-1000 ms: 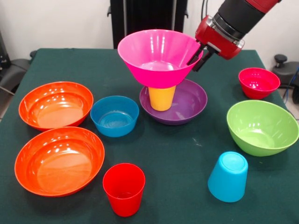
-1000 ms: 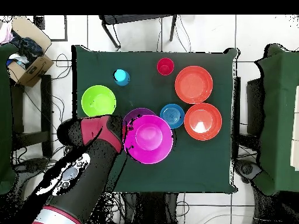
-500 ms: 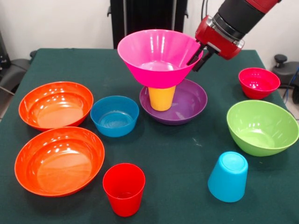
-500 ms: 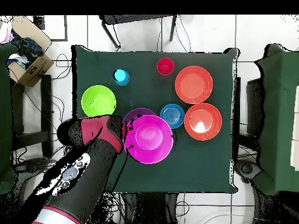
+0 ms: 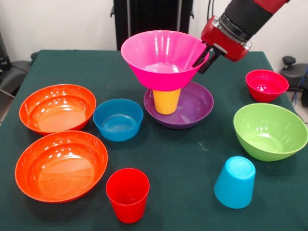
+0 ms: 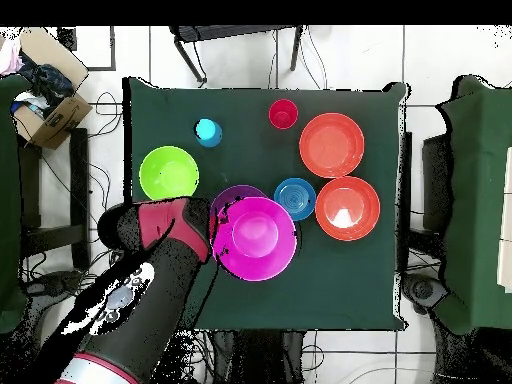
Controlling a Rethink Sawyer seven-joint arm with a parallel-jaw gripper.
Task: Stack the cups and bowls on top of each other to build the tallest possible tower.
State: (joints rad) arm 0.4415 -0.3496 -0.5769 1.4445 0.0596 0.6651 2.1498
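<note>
The tower is a purple bowl (image 5: 196, 107) holding an upright yellow cup (image 5: 166, 101), with a magenta bowl (image 5: 161, 60) resting upright on the cup. My gripper (image 5: 198, 69) is at the magenta bowl's right rim, closed, its two black fingers gripping the rim. From above, the magenta bowl (image 6: 255, 238) covers most of the purple bowl (image 6: 228, 195), and the gripper (image 6: 212, 228) sits at its left edge. A red cup (image 5: 127, 195) stands upright at the front. A light blue cup (image 5: 235, 182) stands upside down at the front right.
Two orange bowls (image 5: 57, 108) (image 5: 61, 166) lie at the left, with a small blue bowl (image 5: 118, 119) beside them. A lime green bowl (image 5: 270, 131) and a small crimson bowl (image 5: 266, 85) sit at the right. A cardboard box (image 6: 45, 100) stands off the table.
</note>
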